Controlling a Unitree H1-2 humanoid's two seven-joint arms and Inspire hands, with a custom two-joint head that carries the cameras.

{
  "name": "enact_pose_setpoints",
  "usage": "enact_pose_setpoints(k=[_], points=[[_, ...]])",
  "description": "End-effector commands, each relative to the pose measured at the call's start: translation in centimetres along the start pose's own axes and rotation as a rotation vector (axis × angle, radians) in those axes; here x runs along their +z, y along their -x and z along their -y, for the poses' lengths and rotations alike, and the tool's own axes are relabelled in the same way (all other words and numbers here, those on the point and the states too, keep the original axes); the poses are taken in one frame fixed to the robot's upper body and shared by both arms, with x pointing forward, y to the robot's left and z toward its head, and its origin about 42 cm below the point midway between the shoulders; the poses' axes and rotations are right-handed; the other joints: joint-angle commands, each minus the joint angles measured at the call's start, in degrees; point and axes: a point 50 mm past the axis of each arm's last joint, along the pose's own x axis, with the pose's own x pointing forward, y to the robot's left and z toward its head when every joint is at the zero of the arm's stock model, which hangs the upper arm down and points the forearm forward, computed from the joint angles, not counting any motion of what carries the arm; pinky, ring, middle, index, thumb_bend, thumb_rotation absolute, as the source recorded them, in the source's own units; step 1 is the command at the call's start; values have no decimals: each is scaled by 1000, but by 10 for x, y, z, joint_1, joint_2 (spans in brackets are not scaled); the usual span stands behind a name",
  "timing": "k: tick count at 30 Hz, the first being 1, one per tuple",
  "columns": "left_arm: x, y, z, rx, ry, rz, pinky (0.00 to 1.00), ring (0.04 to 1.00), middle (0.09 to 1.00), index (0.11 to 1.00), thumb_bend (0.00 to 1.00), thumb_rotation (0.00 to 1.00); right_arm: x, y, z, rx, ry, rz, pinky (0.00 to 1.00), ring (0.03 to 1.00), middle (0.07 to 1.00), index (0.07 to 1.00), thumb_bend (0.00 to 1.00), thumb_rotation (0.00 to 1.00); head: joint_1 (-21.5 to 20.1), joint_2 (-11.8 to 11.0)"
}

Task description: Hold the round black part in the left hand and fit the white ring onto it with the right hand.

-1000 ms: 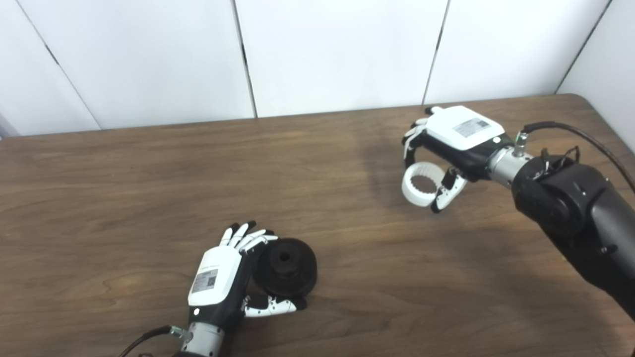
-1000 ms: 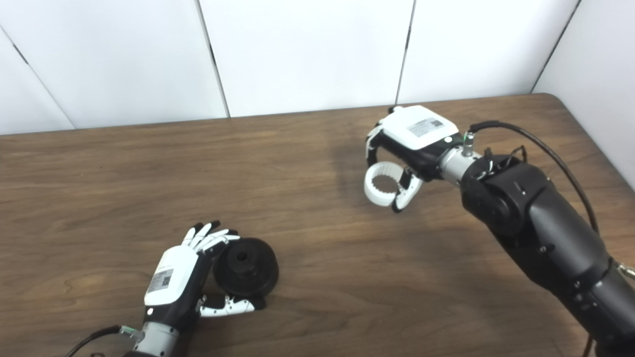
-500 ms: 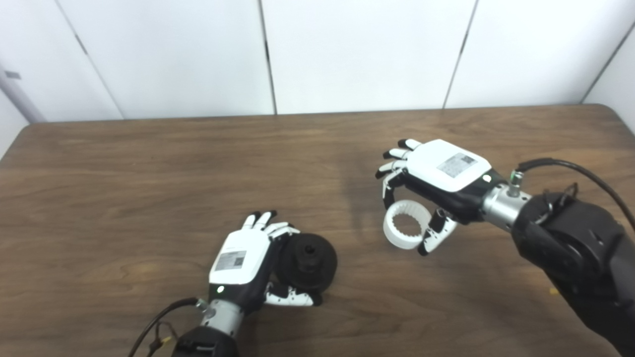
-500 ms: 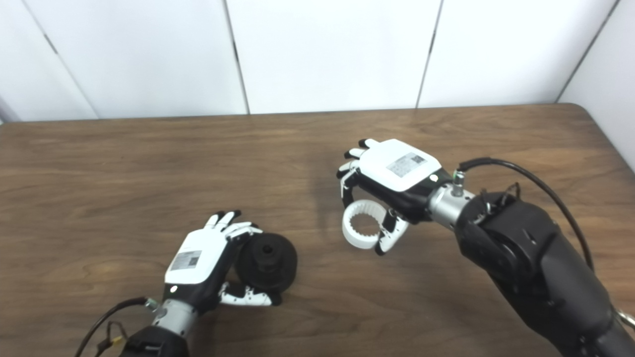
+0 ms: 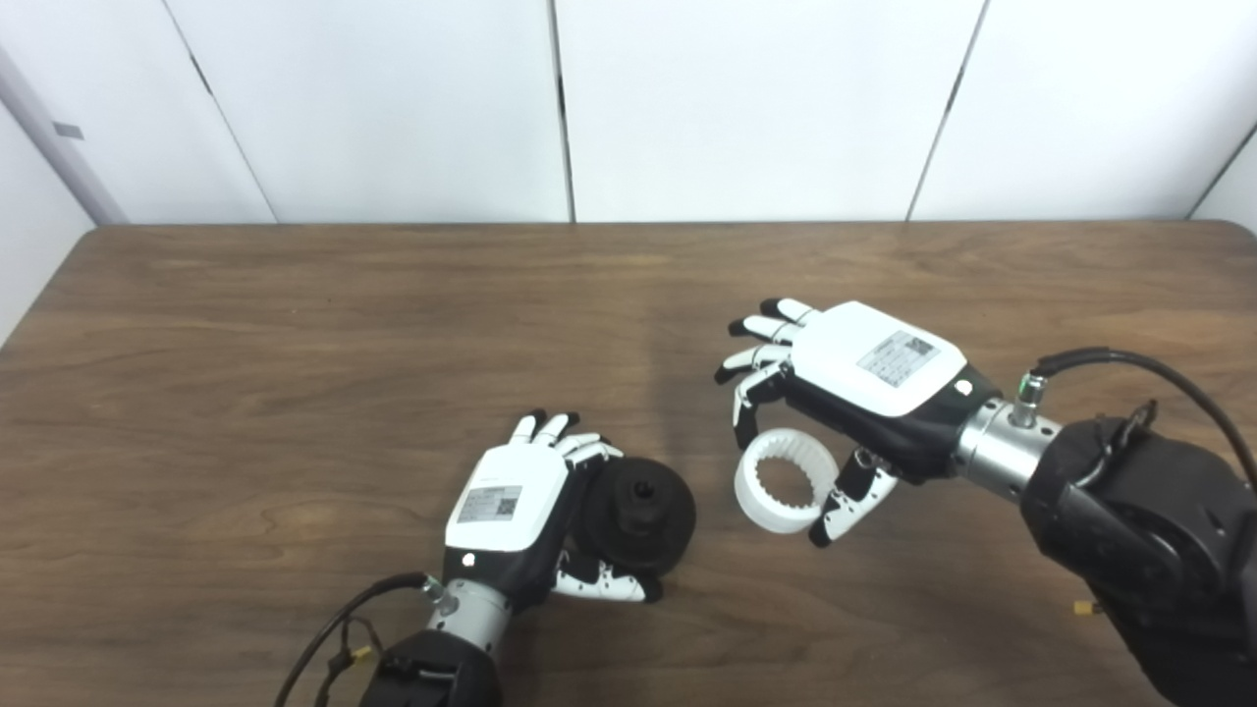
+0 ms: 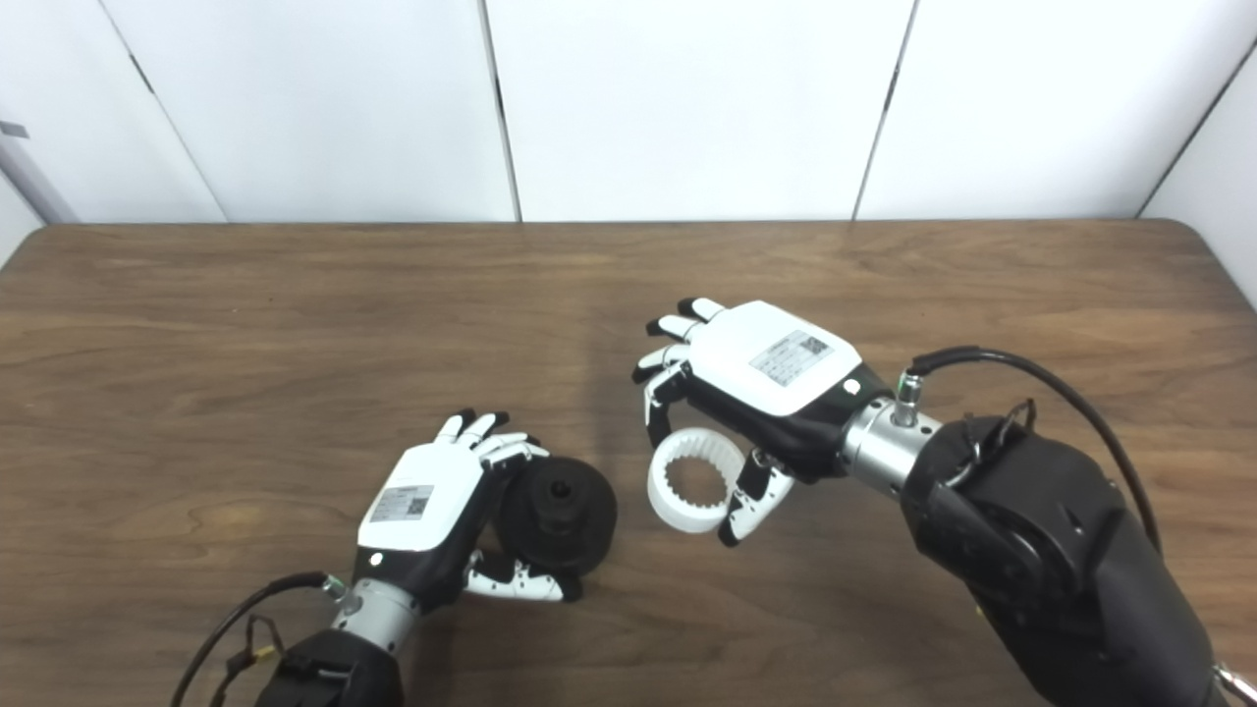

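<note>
Two robot hands work low over a brown wooden table (image 5: 295, 324). At about seven o'clock, the left hand (image 5: 511, 516), back up, wraps its fingers and thumb around the round black plastic part (image 5: 643, 513), whose centre hole faces up. Just beside it, toward three o'clock, the right hand (image 5: 854, 393) pinches the toothed white plastic ring (image 5: 786, 481) between thumb and one finger, other fingers spread. Ring and part are near, not touching.
</note>
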Motion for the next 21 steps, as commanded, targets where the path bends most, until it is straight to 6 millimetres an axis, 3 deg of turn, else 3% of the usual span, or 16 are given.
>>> enact_pose_setpoints(k=[1,21], points=[[-2,4,29,-122,-18,-18,1000,939,835,485,523,63,6,-1,22,-86,36,27,1000,958,833,485,522,141,1,0],[-11,4,46,-110,89,-41,1000,948,823,486,521,63,17,-19,22,-112,4,39,1000,966,834,485,522,140,-3,0]])
